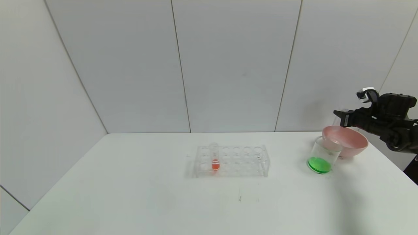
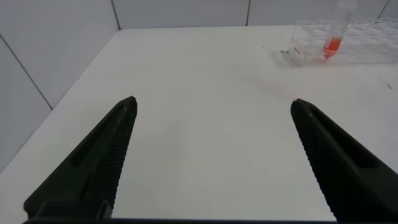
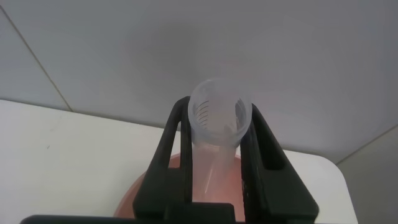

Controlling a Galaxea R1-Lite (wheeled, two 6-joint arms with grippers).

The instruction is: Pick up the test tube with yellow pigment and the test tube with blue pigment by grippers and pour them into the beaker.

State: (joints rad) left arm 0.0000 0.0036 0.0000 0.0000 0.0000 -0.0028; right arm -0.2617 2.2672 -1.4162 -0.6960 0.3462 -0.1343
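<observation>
The beaker (image 1: 321, 156) stands at the right of the table with green liquid in its bottom. My right gripper (image 1: 339, 117) hovers above the pink bowl (image 1: 354, 148), just behind the beaker. In the right wrist view it (image 3: 217, 107) is shut on an empty clear test tube (image 3: 211, 168), whose open mouth faces the camera. No tube with yellow or blue liquid is in view. My left gripper (image 2: 212, 101) is open and empty above bare table, out of the head view.
A clear many-holed rack (image 1: 241, 161) stands mid-table and holds one tube of red-orange liquid (image 1: 215, 161); both also show in the left wrist view, the rack (image 2: 367, 46) and the tube (image 2: 334, 43). White walls close the back and left.
</observation>
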